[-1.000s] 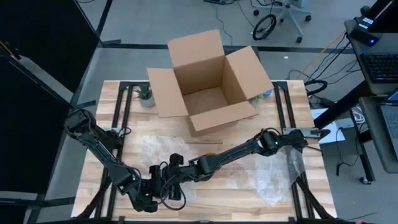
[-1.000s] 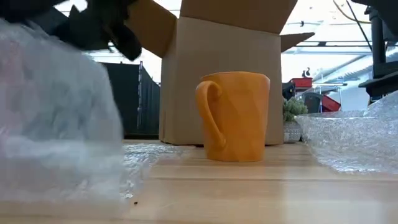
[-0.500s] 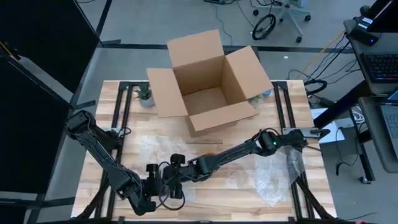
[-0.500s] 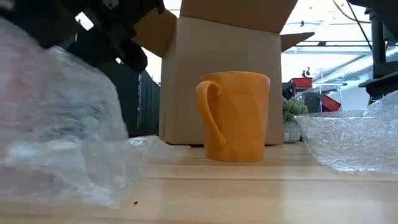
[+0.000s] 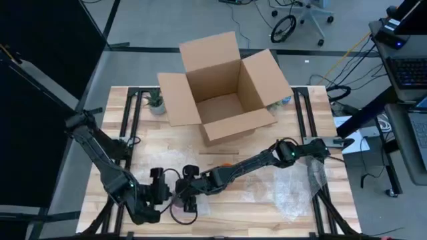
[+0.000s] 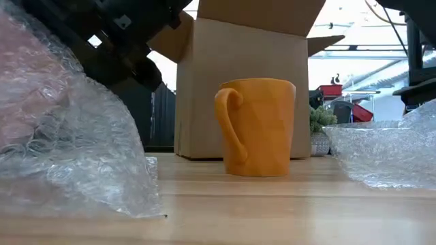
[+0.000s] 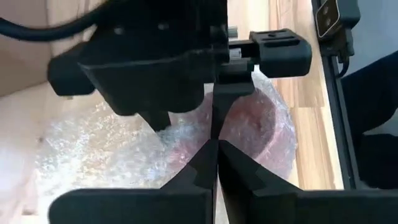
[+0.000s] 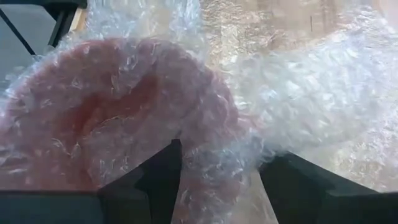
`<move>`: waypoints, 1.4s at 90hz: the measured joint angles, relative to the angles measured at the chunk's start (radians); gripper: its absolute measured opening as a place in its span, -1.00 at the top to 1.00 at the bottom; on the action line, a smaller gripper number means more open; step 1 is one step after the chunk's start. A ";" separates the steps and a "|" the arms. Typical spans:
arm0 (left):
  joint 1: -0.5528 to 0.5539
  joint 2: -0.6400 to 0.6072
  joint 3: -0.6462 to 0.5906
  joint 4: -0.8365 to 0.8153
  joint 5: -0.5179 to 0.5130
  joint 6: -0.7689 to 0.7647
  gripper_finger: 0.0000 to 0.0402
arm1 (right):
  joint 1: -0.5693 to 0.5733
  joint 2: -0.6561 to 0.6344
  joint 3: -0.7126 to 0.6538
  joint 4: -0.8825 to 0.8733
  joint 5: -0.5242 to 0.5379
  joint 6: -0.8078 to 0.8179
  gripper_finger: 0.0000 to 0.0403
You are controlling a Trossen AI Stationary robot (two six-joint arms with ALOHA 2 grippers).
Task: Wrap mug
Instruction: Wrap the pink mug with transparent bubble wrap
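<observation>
**High view: both hands meet over a half-bundled mug at the desk's front-left**

High view takes in the wooden desk [image 5: 320, 127], with an open cardboard box [image 5: 223, 100] at its back middle. Both arms converge near the front edge, left of centre. Bubble wrap [image 6: 68, 156] rises in a crumpled heap there, and a second sheet [image 6: 388, 153] lies well apart on the right side.

An orange mug [image 6: 259, 126] stands upright and bare just before the box. The reddish mug [image 8: 106, 112] sits swaddled inside the heap.

The left hand [image 7: 214, 146] has its fingers pressed together; whether a fold is nipped between them I cannot tell. The right hand [image 8: 230, 162] is spread wide, with film between its fingers.

The film looks light, limp and slippery, so it is best pinched at a loose edge. The mug underneath is probably stiff, heavy and breakable. A grip on the wrap alone may let it slide out, so support should go around the body.
</observation>
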 joint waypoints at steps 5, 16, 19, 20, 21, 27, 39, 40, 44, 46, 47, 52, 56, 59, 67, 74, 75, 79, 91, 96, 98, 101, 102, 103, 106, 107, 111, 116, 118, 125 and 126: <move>-0.018 0.006 -0.016 -0.009 -0.001 -0.031 1.00 | 0.000 0.000 0.000 0.000 0.000 0.000 0.05; -0.074 0.008 -0.030 -0.057 -0.076 -0.108 1.00 | 0.002 0.000 0.000 0.004 0.000 -0.026 0.05; -0.087 0.005 -0.030 -0.086 -0.123 -0.141 1.00 | 0.002 0.000 0.000 0.008 0.000 -0.038 0.05; -0.091 0.003 -0.030 -0.098 -0.136 -0.155 1.00 | 0.003 0.000 0.000 0.008 0.000 -0.040 0.05; -0.095 0.002 -0.030 -0.109 -0.149 -0.170 1.00 | 0.004 0.000 0.000 0.008 0.000 -0.042 0.05; -0.114 -0.009 -0.030 -0.194 -0.201 -0.279 1.00 | 0.008 0.000 0.000 0.010 0.002 -0.054 0.05; -0.107 -0.037 -0.030 -0.397 -0.201 -0.482 0.99 | 0.016 -0.002 0.001 0.021 0.002 -0.095 0.05; -0.103 -0.037 -0.030 -0.409 -0.201 -0.491 0.99 | 0.016 -0.002 0.001 0.023 0.002 -0.097 0.05; -0.083 -0.036 -0.030 -0.442 -0.197 -0.501 0.96 | 0.017 -0.002 0.001 0.030 0.002 -0.108 0.05; -0.072 -0.035 -0.030 -0.454 -0.197 -0.502 0.94 | 0.017 -0.002 0.001 0.031 0.002 -0.112 0.05; -0.067 -0.035 -0.030 -0.459 -0.197 -0.502 0.93 | 0.018 -0.002 0.001 0.031 0.002 -0.114 0.05; -0.040 -0.034 -0.030 -0.480 -0.190 -0.501 0.84 | 0.020 -0.002 0.001 0.031 0.002 -0.126 0.05; -0.019 -0.036 -0.032 -0.477 -0.181 -0.496 0.76 | 0.022 -0.002 0.002 0.031 0.002 -0.138 0.05; -0.002 -0.036 -0.038 -0.469 -0.176 -0.482 0.69 | 0.024 -0.002 0.002 0.031 0.003 -0.146 0.05; 0.052 -0.036 -0.092 -0.430 -0.125 -0.428 0.47 | 0.032 -0.002 0.002 0.047 0.003 -0.167 0.05; 0.102 -0.036 -0.155 -0.360 -0.063 -0.382 0.29 | 0.040 -0.003 0.002 0.061 0.003 -0.180 0.05; 0.110 -0.036 -0.165 -0.347 -0.055 -0.373 0.26 | 0.041 -0.003 0.002 0.063 0.003 -0.181 0.05; 0.131 -0.036 -0.204 -0.304 -0.026 -0.339 0.17 | 0.045 -0.003 0.002 0.068 0.003 -0.191 0.05; 0.191 -0.039 -0.300 -0.222 0.013 -0.269 -0.02 | 0.055 -0.004 0.002 0.074 0.007 -0.213 0.05; 0.214 -0.050 -0.330 -0.207 0.015 -0.260 -0.05 | 0.056 -0.004 0.002 0.074 0.010 -0.218 0.05; 0.224 -0.058 -0.342 -0.200 0.015 -0.256 -0.05 | 0.056 -0.004 0.002 0.074 0.010 -0.219 0.05; 0.239 -0.076 -0.362 -0.181 0.017 -0.245 -0.05 | 0.056 -0.004 0.002 0.074 0.010 -0.218 0.05; 0.245 -0.083 -0.370 -0.173 0.019 -0.238 -0.05 | 0.056 -0.004 0.002 0.074 0.010 -0.218 0.05; 0.251 -0.091 -0.378 -0.162 0.021 -0.230 -0.05 | 0.056 -0.004 0.002 0.074 0.010 -0.218 0.05; 0.269 -0.115 -0.403 -0.123 0.031 -0.206 -0.05 | 0.056 -0.004 0.002 0.074 0.010 -0.218 0.05; 0.276 -0.123 -0.411 -0.110 0.036 -0.198 -0.04 | 0.056 -0.004 0.002 0.074 0.010 -0.218 0.05; 0.306 -0.166 -0.449 -0.054 0.063 -0.166 -0.02 | 0.055 -0.004 0.002 0.074 0.010 -0.218 0.05; 0.348 -0.223 -0.496 0.005 0.096 -0.131 0.01 | 0.055 -0.004 0.002 0.074 0.010 -0.218 0.05; 0.365 -0.246 -0.514 0.021 0.107 -0.122 0.02 | 0.055 -0.004 0.002 0.074 0.010 -0.218 0.05; 0.428 -0.319 -0.573 0.045 0.123 -0.106 0.05 | 0.055 -0.004 0.002 0.074 0.010 -0.218 0.05; 0.437 -0.328 -0.581 0.044 0.124 -0.105 0.05 | 0.055 -0.004 0.002 0.074 0.010 -0.218 0.05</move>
